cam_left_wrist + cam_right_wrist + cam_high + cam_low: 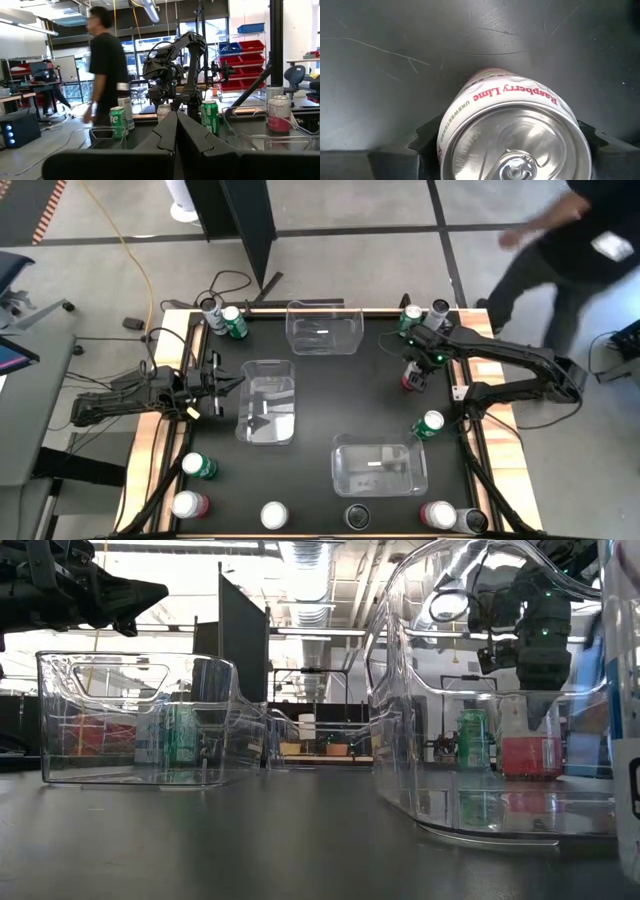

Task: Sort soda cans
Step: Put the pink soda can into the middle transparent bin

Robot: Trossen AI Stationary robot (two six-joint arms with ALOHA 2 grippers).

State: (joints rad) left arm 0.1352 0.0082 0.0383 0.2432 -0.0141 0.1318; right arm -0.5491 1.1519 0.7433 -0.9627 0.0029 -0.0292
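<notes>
The right gripper (pixel 414 376) hangs straight down over a red-pink can (pixel 515 132) that stands upright on the black table (pixel 320 395) toward the right side, between the far bin (pixel 324 328) and the near-right bin (pixel 380 465); its fingers (pixel 427 137) flank the can on both sides, just at its rim, but whether they already press on it cannot be told. In the low view the same can (pixel 532 756) shows beneath the gripper tip, seen through clear plastic, with a green can (pixel 473 738) standing beside it. The left gripper (pixel 222 383) waits raised at the left edge of the table beside the left bin (pixel 268 402), its jaws clenched on nothing. Other cans stand around the edges: two at the far-left corner (pixel 222 318), two at the far-right corner (pixel 425 313), a green one (pixel 428 424) on the right side, and a row along the near edge (pixel 274 515). A person (pixel 560 250) in dark clothes walks past beyond the far right corner
</notes>
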